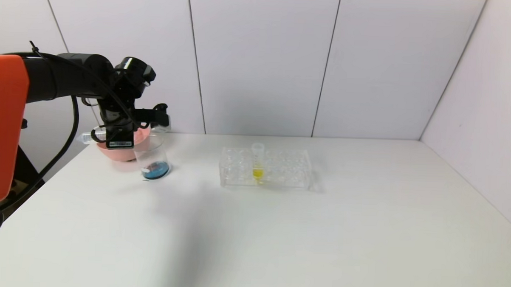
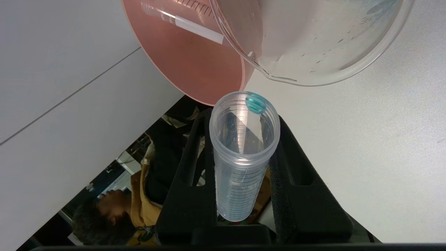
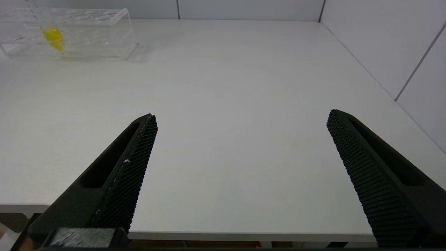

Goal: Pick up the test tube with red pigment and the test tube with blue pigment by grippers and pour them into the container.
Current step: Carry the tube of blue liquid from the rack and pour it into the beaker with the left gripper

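Gripping the near-empty clear graduated tube with a blue droplet at its rim, left gripper hovers at table's 10 o'clock. Tube's long axis lies roughly level, mouth facing the clear glass beaker holding blue liquid, beside the pink bowl. Right gripper fingers spread wide, holding nothing.

Head view: left gripper fingers hidden behind its own wrist body; held tube visible sticking out beside it. Pink bowl partly covered by the gripper and the container.

Left wrist view: container and pink bowl cut off by the frame edge; second tube in the bowl only partly in frame, contents unclear.

Right wrist view: tube rack cropped at the frame edge; right gripper finger bases out of frame.
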Robot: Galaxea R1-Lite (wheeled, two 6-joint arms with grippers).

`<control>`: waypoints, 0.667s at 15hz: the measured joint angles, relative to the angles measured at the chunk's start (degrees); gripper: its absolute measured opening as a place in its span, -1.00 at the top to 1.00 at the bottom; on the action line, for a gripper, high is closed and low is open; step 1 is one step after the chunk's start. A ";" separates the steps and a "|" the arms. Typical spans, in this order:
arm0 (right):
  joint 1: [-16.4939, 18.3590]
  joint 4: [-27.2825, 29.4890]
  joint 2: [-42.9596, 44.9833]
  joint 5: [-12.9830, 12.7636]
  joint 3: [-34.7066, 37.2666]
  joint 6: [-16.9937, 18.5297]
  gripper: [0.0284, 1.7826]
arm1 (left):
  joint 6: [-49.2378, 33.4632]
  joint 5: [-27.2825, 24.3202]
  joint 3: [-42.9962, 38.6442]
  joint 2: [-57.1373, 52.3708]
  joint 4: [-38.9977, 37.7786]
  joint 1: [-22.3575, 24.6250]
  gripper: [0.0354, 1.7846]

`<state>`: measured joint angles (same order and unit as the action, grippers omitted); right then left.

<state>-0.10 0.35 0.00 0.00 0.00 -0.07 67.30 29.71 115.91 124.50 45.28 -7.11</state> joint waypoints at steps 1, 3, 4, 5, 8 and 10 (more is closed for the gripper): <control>0.02 -0.02 0.00 0.00 0.00 -0.02 -0.99 | 0.04 -0.05 0.00 -0.02 0.00 -0.05 0.53; 0.05 -0.02 0.00 0.00 0.00 0.00 -0.99 | 0.04 -0.69 -0.04 -0.17 -0.10 -0.17 0.53; 0.05 0.00 0.00 0.00 0.00 0.00 -0.99 | 0.00 -0.83 -0.06 -0.30 -0.41 -0.27 0.53; 0.02 0.00 0.00 0.00 0.00 0.00 -0.99 | -0.09 -0.90 -0.06 -0.48 -0.55 -0.41 0.53; 0.00 0.00 0.00 0.00 0.00 0.00 -0.99 | -2.17 -2.86 -0.09 -1.05 -0.88 -0.63 0.53; 0.02 0.00 0.00 0.00 0.00 0.00 -0.99 | -5.45 -5.29 -0.09 -1.54 -1.38 -0.66 0.53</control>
<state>-0.07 0.35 0.00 0.00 0.00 -0.07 61.86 24.42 115.82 122.97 43.90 -7.77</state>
